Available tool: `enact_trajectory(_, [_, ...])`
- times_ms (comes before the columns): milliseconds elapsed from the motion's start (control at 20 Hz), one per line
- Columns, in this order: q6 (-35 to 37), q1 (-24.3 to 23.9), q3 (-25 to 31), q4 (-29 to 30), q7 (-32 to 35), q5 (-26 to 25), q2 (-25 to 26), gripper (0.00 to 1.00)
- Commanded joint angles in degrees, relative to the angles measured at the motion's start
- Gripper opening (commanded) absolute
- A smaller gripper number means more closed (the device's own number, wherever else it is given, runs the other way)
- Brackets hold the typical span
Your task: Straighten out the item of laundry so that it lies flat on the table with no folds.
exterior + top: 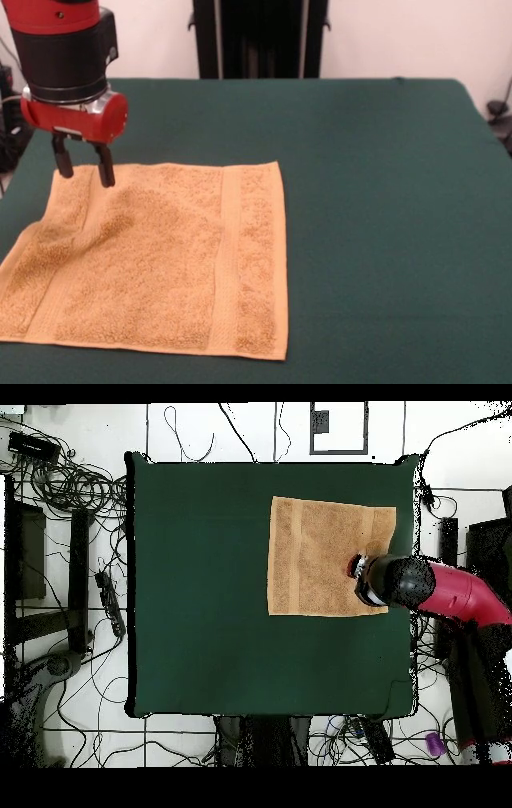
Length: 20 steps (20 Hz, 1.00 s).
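Across the counter (376,160), seen from the front, the towel (160,256) lies spread on the near left part of the green cloth, its woven band running down the right side. It is nearly flat; a shallow ridge and dip run through the left part, below the far left corner. The claw (83,171) hangs at that corner, its two fingers spread with a clear gap, tips well above the pile, pinching nothing.

From overhead, the towel (330,556) sits toward one side of the counter (200,584), a near-square, with the claw (358,568) and arm over one edge; the fingers cannot be made out here.

The step in hand looks like the last smoothing. Next, I judge, the claw should nip the rumpled corner and draw it outward, gently, so the ridge pulls flat without dragging the whole cloth.
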Motion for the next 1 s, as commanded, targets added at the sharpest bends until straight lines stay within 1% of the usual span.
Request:
enact_trajectory(50, [0.4,2.0,0.1,5.3,3.4,1.1,3.1,1.00])
enact_trajectory(850, [-1.8,0.7,-0.1,6.6,2.3,0.4,3.4,1.00])
enact_trajectory(1000, [-2.8,0.1,0.1,6.5,1.8,0.0,4.3,1.00])
